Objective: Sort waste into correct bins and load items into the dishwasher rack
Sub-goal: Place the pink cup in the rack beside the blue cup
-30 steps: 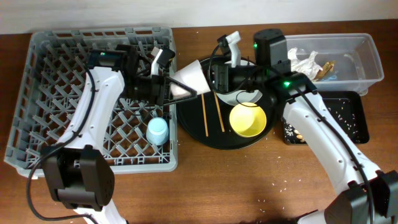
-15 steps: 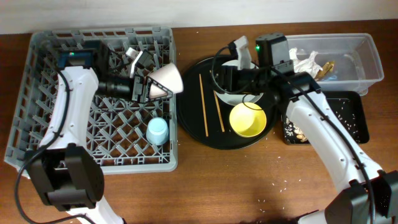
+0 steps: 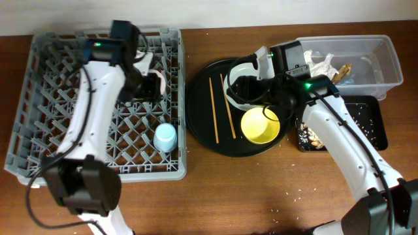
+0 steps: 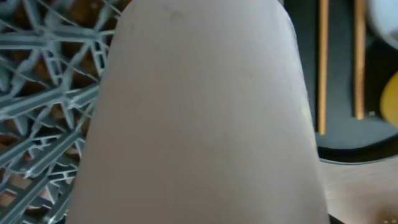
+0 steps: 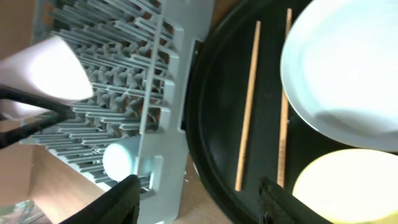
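Note:
My left gripper [image 3: 150, 85] is shut on the small pink cup [image 4: 199, 112] and holds it over the right part of the grey dishwasher rack [image 3: 52, 98]. The cup fills the left wrist view and also shows in the right wrist view [image 5: 43, 74]. The blue cup [image 3: 165, 136] stands in the rack. My right gripper [image 5: 202, 199] is open and empty above the round black tray [image 3: 202, 127], beside the pale plate [image 5: 348, 68]. The yellow bowl [image 3: 260, 125] and two chopsticks [image 3: 213, 109] lie on that tray.
The clear tub [image 3: 385, 65] at the back right holds a white napkin [image 3: 320, 65] and a snack wrapper [image 3: 343, 70]. The shallow black tray [image 3: 369, 124] in front of it holds crumbs. Bare wooden table lies along the front.
My left arm has carried the pink cup left from the round tray's edge to over the rack and turned it. My right gripper has shifted slightly over the round tray.

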Robot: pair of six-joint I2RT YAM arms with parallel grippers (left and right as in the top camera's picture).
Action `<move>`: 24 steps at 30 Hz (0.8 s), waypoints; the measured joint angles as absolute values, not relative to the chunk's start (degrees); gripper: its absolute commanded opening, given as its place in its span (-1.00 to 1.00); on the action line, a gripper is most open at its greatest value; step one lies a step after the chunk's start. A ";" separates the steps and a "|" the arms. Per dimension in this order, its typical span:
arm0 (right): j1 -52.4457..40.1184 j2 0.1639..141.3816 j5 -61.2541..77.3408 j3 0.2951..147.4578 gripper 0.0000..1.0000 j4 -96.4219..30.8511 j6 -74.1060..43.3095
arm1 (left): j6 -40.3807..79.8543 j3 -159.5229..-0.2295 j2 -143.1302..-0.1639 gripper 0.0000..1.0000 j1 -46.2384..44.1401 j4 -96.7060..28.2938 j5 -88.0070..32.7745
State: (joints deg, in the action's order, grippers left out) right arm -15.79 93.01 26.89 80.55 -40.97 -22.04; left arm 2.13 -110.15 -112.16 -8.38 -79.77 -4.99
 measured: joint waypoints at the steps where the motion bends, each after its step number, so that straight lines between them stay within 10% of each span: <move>1: -15.79 93.01 26.57 80.55 0.22 -41.34 -22.04 | 2.48 -110.15 -113.27 0.15 -8.99 -79.75 -4.36; 8: -15.79 93.01 25.69 80.55 0.22 -42.44 -20.80 | 2.87 -110.15 -120.84 0.15 -10.55 -79.66 -2.07; 15: -15.79 93.01 25.50 80.55 0.24 -42.46 -20.73 | 3.36 -110.15 -122.02 0.88 -10.66 -78.37 -1.17; 24: -15.79 93.01 25.50 80.55 0.24 -42.50 -20.56 | 3.55 -110.80 -122.06 0.84 -11.20 -78.13 -1.06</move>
State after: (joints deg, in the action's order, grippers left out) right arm -15.79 93.01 25.50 80.55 -42.50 -20.56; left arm 3.55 -110.80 -122.06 -11.20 -78.13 -1.06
